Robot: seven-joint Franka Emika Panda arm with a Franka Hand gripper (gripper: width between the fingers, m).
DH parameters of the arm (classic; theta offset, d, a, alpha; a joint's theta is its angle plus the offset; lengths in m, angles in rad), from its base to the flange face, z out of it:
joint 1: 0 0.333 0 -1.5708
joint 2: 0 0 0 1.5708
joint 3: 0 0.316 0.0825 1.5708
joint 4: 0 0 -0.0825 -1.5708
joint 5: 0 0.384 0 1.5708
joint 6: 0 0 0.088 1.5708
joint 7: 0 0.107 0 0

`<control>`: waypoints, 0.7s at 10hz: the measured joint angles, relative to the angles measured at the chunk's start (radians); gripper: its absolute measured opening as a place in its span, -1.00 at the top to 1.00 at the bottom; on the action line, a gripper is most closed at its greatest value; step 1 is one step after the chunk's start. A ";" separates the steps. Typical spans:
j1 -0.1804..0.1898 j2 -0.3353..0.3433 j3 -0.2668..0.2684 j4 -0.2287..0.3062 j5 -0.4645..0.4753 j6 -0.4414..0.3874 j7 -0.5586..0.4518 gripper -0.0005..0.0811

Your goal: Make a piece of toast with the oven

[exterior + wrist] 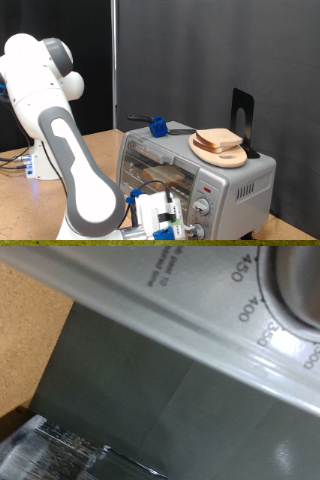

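The silver toaster oven (pixel 195 170) stands on the table at the exterior view's lower right, its glass door shut. A pale slice, seemingly the piece of toast (pixel 160 175), lies on the rack behind the glass. My gripper (pixel 165 215) is low at the oven's front, close to the side knobs (pixel 205 208). The wrist view is pressed up to the oven's control panel (pixel 200 350): a metal knob (pixel 295 275) ringed by temperature marks 450, 400, 350. No finger shows clearly there.
A round wooden board (pixel 222 152) with other bread slices (pixel 218 139) rests on the oven's top. A blue object with a black handle (pixel 158 126) lies there too. A black stand (pixel 243 118) rises behind. The table (pixel 20 165) is wooden.
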 joint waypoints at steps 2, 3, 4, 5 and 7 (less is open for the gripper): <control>-0.016 0.021 0.013 0.003 0.018 -0.028 -0.075 0.76; -0.020 0.028 0.017 0.004 0.023 -0.036 -0.096 0.76; -0.023 0.034 0.020 0.007 0.024 -0.043 -0.108 0.76; -0.026 0.039 0.022 0.010 0.025 -0.049 -0.120 0.76; -0.029 0.044 0.025 0.012 0.025 -0.055 -0.141 0.76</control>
